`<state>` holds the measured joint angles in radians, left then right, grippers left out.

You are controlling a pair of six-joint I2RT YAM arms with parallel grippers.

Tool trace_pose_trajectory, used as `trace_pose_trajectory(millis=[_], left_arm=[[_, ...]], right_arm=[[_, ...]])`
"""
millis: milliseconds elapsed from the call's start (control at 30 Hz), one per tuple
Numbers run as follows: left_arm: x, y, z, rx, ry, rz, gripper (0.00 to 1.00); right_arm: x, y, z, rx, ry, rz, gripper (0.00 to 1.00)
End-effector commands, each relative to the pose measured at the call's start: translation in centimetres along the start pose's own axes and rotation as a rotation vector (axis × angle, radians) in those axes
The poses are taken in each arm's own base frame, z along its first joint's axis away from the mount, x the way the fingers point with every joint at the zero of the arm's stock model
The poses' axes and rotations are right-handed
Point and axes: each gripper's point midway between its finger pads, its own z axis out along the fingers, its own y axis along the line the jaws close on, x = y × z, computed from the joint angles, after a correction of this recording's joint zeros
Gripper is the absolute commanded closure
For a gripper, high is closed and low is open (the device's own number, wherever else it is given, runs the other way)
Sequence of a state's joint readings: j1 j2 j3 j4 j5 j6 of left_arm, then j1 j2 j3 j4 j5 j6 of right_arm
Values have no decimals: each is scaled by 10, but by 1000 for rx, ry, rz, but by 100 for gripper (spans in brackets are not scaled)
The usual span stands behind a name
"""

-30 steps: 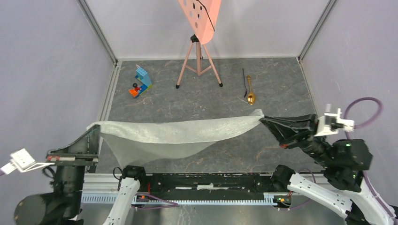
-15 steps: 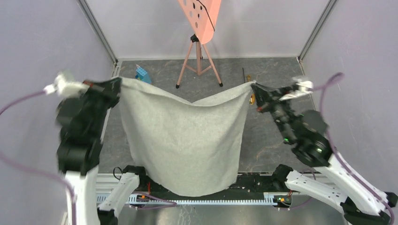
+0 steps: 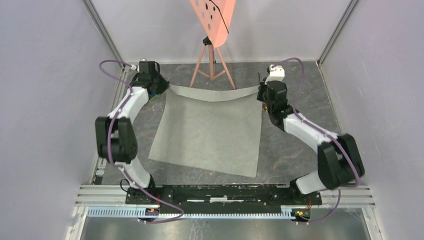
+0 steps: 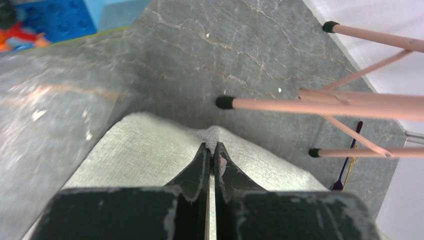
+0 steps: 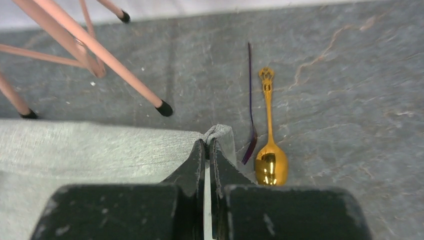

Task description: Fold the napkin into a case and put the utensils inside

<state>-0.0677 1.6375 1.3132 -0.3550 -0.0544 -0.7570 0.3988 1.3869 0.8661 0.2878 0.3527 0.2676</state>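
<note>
Grey napkin hung from its raised far edge mid-table, left gripper and right gripper each pinching a far corner. The right wrist view best showed gold spoon and black utensil beside its corner.

The left arm and right arm are reaching far forward from the table's near edge, elbows bowing outward toward its side edges. The left gripper is moving above the table near the far-left corner and the right gripper toward the far-right, each with jaws pressing together on a napkin corner.
</note>
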Motion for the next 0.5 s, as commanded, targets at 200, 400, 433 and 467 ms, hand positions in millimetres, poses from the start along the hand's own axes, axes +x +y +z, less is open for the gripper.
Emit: trace_pose_trajectory(millis=[200,400,433,467], left_arm=[[-15,-29,53,207,85,62,98],[-11,16,27,43,145,73,98],[-5,25,19,-1,170,81,98],[4,36,12,-40,205,89,98]], right_arm=[[-4,50,66,-293,50,-18,100],[26,48,45,-305,218,15,100],[31,50,34,-327,246,33,100],[45,51,21,-343,294,49,100]])
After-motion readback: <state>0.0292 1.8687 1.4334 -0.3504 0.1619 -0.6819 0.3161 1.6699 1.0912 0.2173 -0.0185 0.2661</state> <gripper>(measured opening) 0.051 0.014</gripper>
